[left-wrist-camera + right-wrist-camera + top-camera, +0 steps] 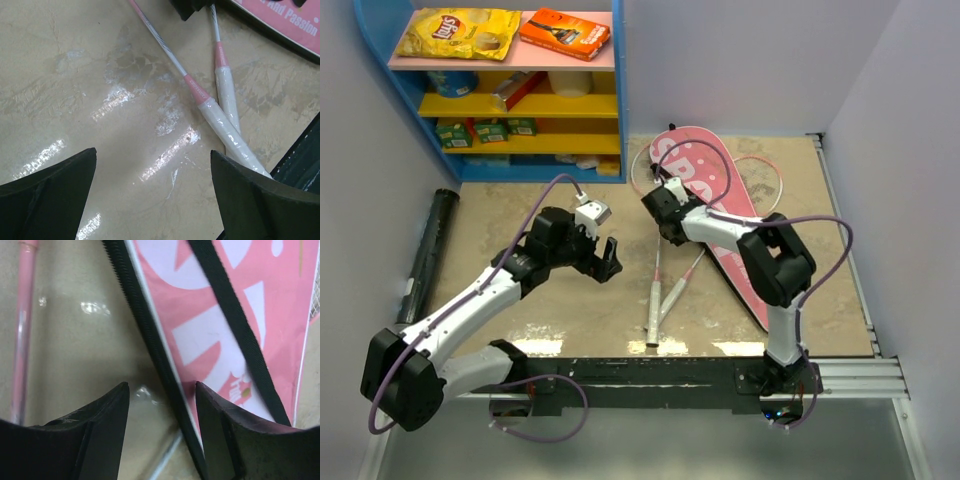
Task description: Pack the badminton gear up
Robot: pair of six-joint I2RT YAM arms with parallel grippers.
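The pink bag [720,215] lettered in white lies on the tan floor, slanting toward the near right. Two pink-and-white rackets [658,290] lie beside and partly under it, with their white handles [222,122] toward me. A long black tube [428,250] rests along the left wall. My right gripper [665,215] is low at the bag's left edge. It is open [161,386], and the bag's black zipper seam [150,340] runs between the jaws. My left gripper [602,258] hangs wide open [153,152] over bare floor, left of the handles.
A blue shelf unit [620,90] at the back left holds a yellow chip bag [460,32], an orange box [565,32] and other snacks. White walls close in on both sides. A metal rail [845,230] runs along the right edge.
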